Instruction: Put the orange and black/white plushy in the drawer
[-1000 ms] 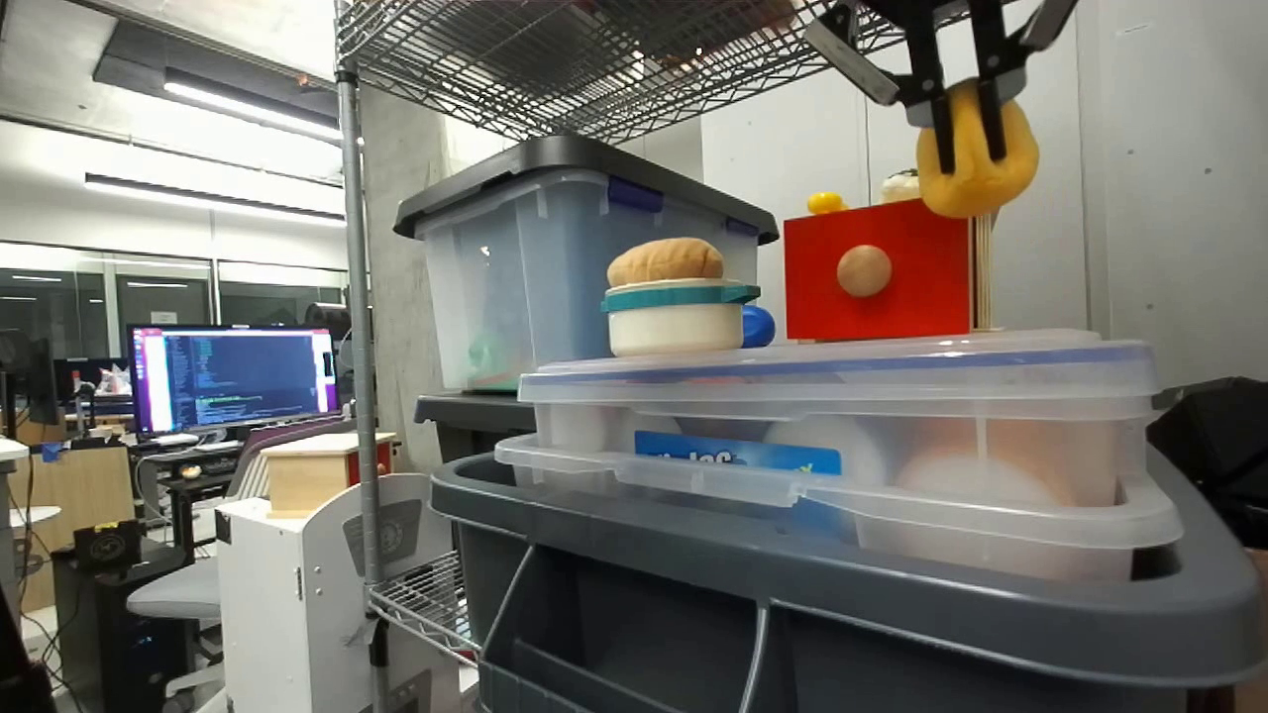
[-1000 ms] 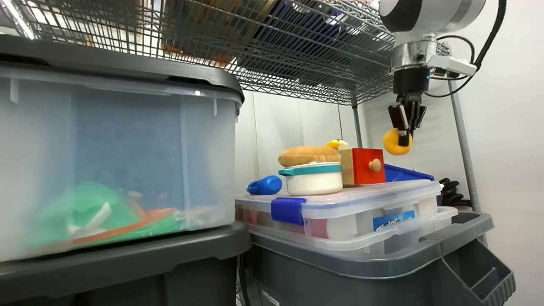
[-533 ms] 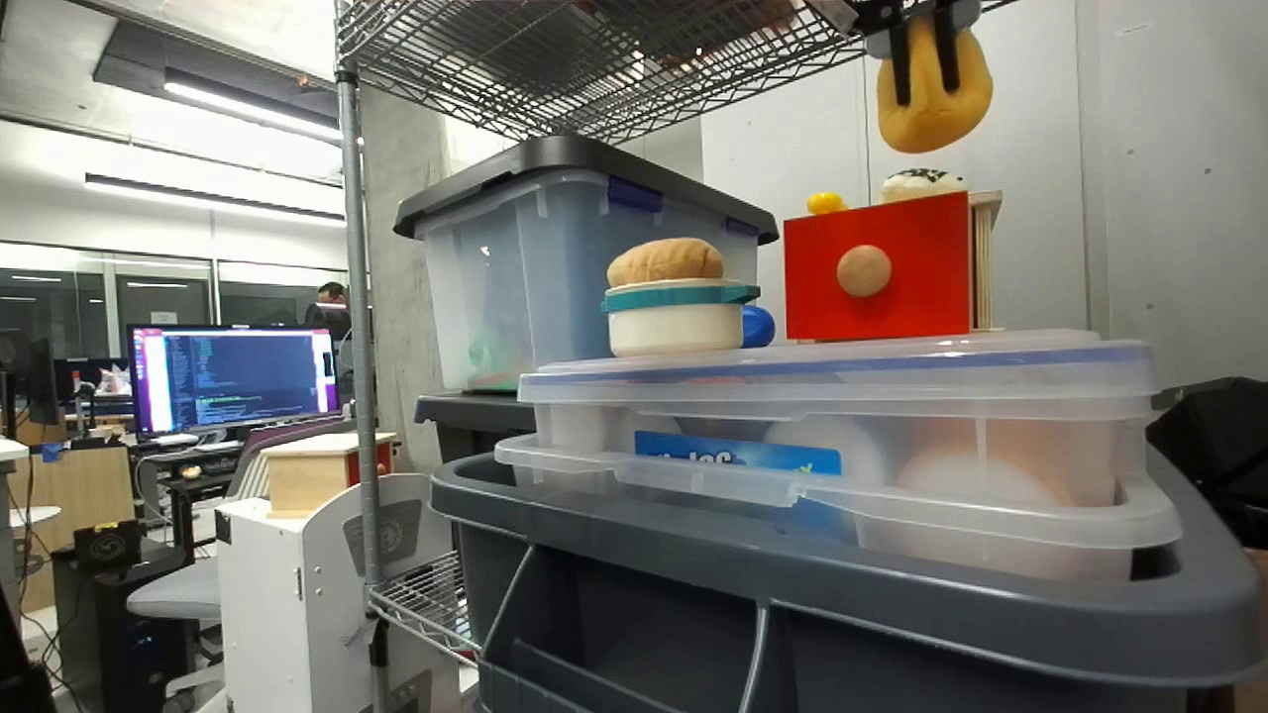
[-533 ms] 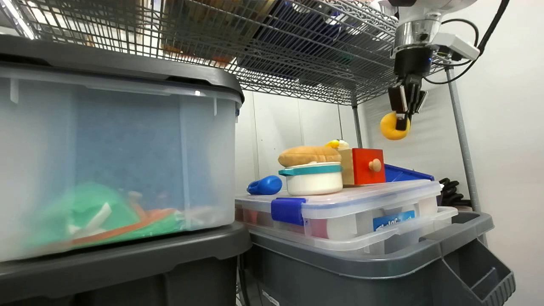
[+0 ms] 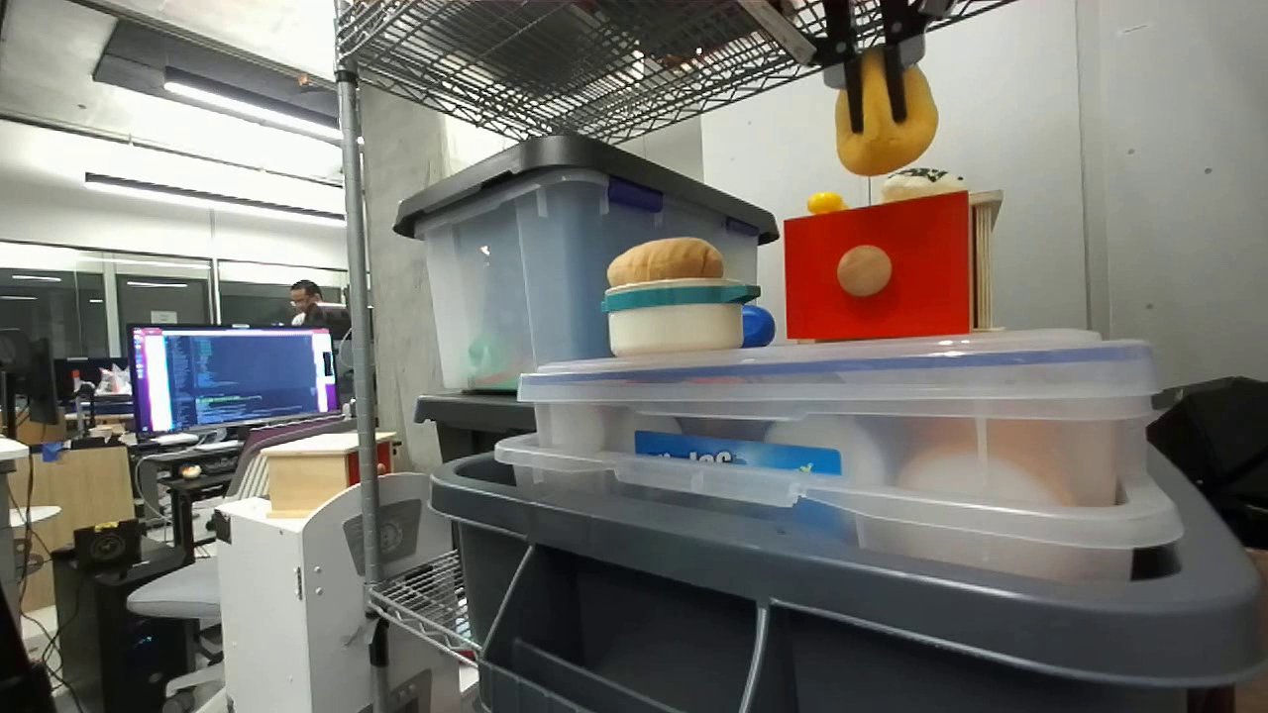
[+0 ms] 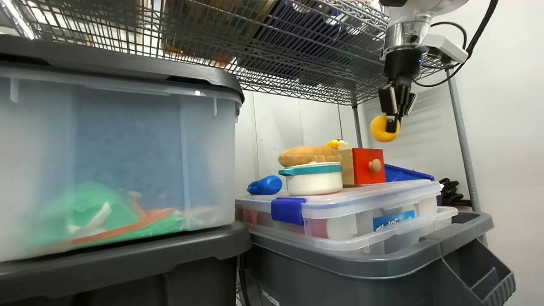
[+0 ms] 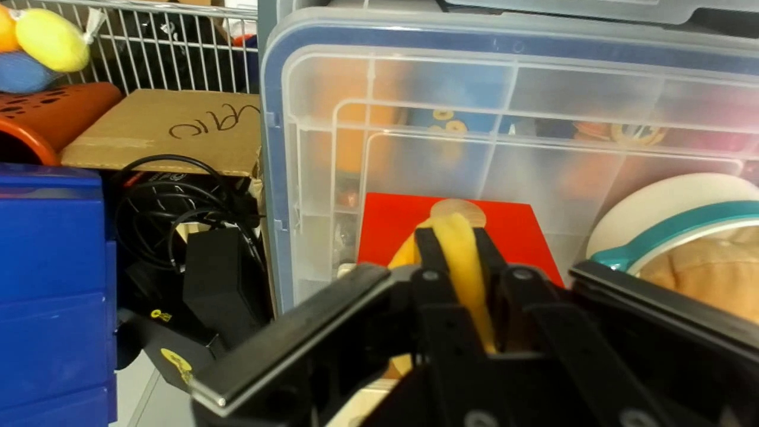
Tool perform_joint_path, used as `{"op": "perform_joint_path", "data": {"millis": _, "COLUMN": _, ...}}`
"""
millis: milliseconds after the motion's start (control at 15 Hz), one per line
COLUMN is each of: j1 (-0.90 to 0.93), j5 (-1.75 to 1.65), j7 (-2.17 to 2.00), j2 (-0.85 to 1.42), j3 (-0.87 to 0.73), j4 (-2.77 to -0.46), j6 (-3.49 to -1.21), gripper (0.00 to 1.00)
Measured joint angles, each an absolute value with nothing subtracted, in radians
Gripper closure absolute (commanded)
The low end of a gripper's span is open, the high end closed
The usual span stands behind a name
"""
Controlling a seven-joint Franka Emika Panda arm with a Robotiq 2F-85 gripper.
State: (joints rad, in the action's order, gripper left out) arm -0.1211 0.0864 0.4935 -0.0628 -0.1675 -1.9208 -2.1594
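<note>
The yellow-orange plushy (image 5: 882, 153) hangs in the air in my gripper (image 5: 878, 121), above the red drawer (image 5: 822, 292). Black/white marks on it do not show. In an exterior view the plushy (image 6: 378, 128) is above and a little to the right of the drawer front (image 6: 361, 165), apart from it. The drawer has a round wooden knob and a light wooden body; no opening shows. In the wrist view the fingers (image 7: 450, 234) pinch the plushy (image 7: 461, 249) on both sides. It partly covers the knob, and the gripper hides much of the drawer (image 7: 388, 219).
A white speckled item (image 5: 921, 184) and a small yellow item (image 5: 825, 203) lie on top of the drawer. A cream pot (image 5: 674, 327) with a brown bun stands beside it on the clear bin lid (image 6: 374, 191). A wire shelf (image 6: 297, 55) hangs overhead.
The gripper with the plushy rose at first, then moved left in both exterior views and came slightly lower. The drawer and pot have not moved. A person shows in the background.
</note>
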Motion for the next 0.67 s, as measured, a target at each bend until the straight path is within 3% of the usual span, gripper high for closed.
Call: {"op": "perform_joint_path", "data": {"millis": 667, "j1": -0.11, "j5": 0.086, "j7": 0.492, "j2": 0.013, "j3": -0.149, "j4": -1.878, "j6": -2.221, "gripper": 0.96}}
